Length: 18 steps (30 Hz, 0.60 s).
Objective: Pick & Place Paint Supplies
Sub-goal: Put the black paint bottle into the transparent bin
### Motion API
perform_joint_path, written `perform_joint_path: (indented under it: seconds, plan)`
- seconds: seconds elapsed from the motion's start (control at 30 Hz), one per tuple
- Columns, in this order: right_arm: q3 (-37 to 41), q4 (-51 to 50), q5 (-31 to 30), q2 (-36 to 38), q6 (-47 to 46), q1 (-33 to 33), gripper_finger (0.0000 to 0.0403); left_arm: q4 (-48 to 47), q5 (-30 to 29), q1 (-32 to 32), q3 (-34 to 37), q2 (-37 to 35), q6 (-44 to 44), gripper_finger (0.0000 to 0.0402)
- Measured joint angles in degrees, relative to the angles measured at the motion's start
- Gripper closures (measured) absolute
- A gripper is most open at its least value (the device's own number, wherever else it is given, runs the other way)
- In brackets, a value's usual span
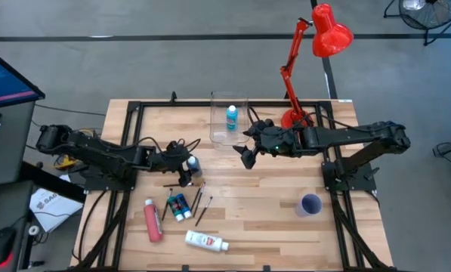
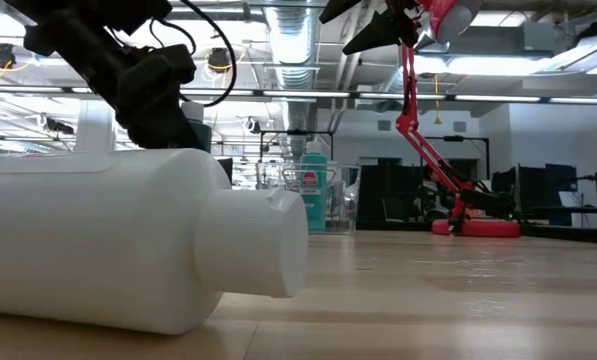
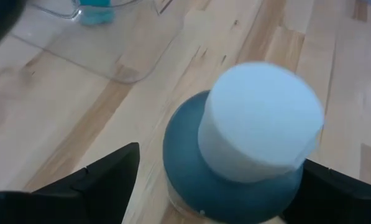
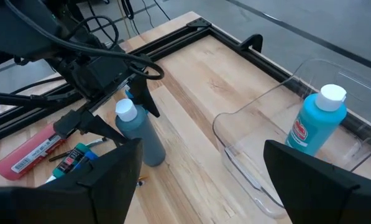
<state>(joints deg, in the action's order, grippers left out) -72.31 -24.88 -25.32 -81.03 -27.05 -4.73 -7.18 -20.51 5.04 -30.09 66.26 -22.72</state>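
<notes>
My left gripper (image 1: pixel 189 171) sits with fingers spread wide on either side of the upright grey bottle (image 4: pixel 140 134), not yet pinching. I want the pads squarely on its body below the white cap before closing, then lift straight. My right gripper (image 1: pixel 248 157) waits open, empty, beside the clear box (image 1: pixel 228 117).

One bottle (image 1: pixel 231 116) stands inside the clear box (image 1: pixel 220 137) at twelve o'clock; tubes (image 1: pixel 205 241) and brushes (image 1: pixel 203 211) lie toward seven.
</notes>
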Motion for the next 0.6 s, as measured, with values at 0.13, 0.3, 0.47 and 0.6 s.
perform_joint_path:
  seconds: [0.13,0.3,0.47,0.6]
  plan:
    - [0.00,0.00,0.00,0.00,-0.04,0.00,0.0077,0.12,0.00,0.00,0.00,-0.04,0.01,0.0073]
    - [0.00,-0.02,0.00,0.00,-1.38,0.00,0.0077,1.46,-0.02,0.37,1.02,-0.09,-0.79,0.0073]
    - [0.00,-0.25,0.00,0.00,-1.51,0.00,0.0077,6.32,-1.91,1.47,7.29,-0.10,-3.00,0.0073]
    - [0.00,-0.44,0.00,0.00,-1.51,0.00,0.0077,13.28,-4.67,1.38,11.88,-0.09,-4.39,0.0073]
